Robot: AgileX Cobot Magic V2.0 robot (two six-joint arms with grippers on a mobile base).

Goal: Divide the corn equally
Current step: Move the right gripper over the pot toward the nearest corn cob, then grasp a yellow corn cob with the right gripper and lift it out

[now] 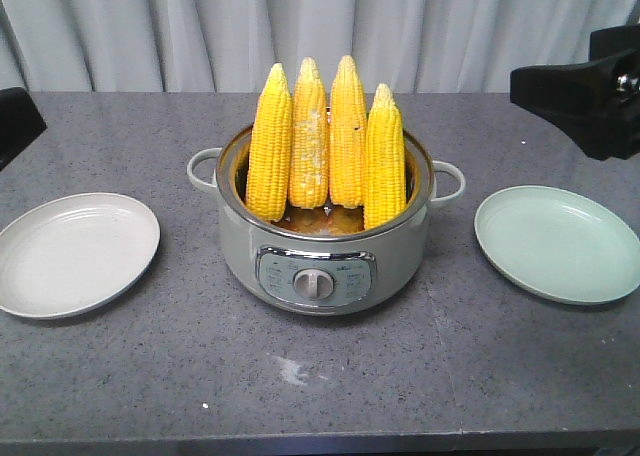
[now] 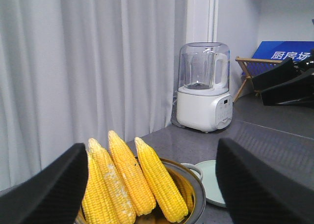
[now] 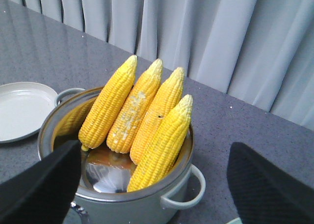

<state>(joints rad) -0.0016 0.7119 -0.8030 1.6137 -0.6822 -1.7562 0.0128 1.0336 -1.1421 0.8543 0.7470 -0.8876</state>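
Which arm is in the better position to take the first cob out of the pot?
Probably the right. The right hand reaches further in, open, near the green plate, and the rightmost cob stands nearest it. The left hand sits at the view's edge.

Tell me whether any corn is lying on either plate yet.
No, all four cobs stand in the pot, and the white plate and green plate are both bare.
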